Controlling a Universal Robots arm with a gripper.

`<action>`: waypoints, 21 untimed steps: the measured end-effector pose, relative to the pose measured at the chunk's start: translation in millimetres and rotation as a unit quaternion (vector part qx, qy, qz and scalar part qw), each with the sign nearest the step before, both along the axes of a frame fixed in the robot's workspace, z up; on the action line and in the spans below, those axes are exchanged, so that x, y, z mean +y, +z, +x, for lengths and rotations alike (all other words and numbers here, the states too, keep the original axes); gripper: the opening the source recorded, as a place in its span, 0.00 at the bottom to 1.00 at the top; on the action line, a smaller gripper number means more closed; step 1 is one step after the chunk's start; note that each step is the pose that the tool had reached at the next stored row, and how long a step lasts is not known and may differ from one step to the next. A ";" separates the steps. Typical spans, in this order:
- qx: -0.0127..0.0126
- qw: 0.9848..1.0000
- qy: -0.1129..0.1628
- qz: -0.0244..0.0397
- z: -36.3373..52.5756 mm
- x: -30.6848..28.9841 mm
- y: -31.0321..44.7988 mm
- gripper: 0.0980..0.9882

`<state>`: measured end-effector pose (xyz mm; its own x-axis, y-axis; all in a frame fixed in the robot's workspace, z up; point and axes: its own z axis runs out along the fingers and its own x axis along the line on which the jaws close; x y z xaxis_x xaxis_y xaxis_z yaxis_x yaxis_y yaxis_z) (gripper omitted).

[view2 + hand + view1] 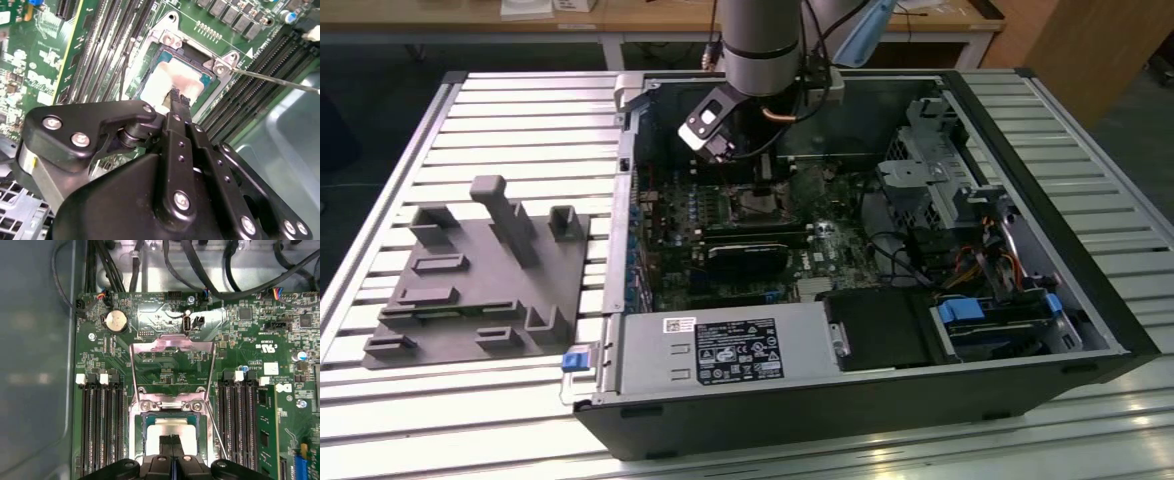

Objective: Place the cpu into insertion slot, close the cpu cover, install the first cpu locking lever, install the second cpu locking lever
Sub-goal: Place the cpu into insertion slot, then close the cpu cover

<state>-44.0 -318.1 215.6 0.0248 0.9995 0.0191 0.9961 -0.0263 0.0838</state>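
The cpu (172,426) (167,82), a pale silvery-tan square, lies flat inside the insertion slot (141,432) (220,66) on the green board. My gripper (170,442) (178,96) is right over the chip's face, its two black fingers pressed together with nothing between them. I cannot tell whether the tips touch the chip. The cpu cover (172,346) stands swung open beyond the socket, and the board shows through its window. A thin wire locking lever (275,80) (214,422) sticks out free beside the socket. In the exterior view the gripper (754,188) reaches down into the open computer case.
Long black memory slots (102,425) (242,420) flank the socket on both sides. A coin battery (116,320) and cable bundles lie beyond the cover. In the case sit a black card (747,250), a power supply (720,350) and a drive cage (987,320). A grey fixture (474,280) rests on the slatted table.
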 end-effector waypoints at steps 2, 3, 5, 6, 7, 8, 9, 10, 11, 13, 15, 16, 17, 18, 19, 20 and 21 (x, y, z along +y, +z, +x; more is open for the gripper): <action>0.000 1.000 0.000 0.000 0.0 0.0 5.6 0.01; 0.000 1.000 0.000 0.000 0.0 0.0 8.4 0.01; 0.000 1.000 0.000 0.000 0.0 0.0 14.4 0.01; 0.000 1.000 0.000 0.000 0.0 0.0 17.5 0.01; 0.000 1.000 0.000 0.000 0.0 0.0 20.2 0.01; 0.000 1.000 0.000 0.000 0.0 0.0 23.0 0.01; 0.000 1.000 0.000 0.000 0.0 0.0 25.7 0.01; 0.000 1.000 0.000 0.000 0.0 0.0 28.0 0.01; 0.000 1.000 0.000 0.000 0.0 0.0 30.1 0.01; 0.000 1.000 0.000 0.000 0.0 0.0 33.9 0.01; 0.000 1.000 0.000 0.000 0.0 0.0 35.8 0.01; 0.000 1.000 0.000 0.000 0.0 0.0 35.9 0.01; 0.000 1.000 0.000 0.000 0.0 0.0 35.9 0.01; 0.000 1.000 0.000 0.000 0.0 0.0 36.3 0.01; 0.000 1.000 0.000 0.000 0.0 0.0 36.6 0.01; 0.000 1.000 0.000 0.000 0.0 0.0 36.6 0.01; 0.000 1.000 0.000 0.000 0.0 0.0 36.6 0.01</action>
<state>-44.0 -318.1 252.2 0.0247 0.9995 0.0190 0.9961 -0.0262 0.0838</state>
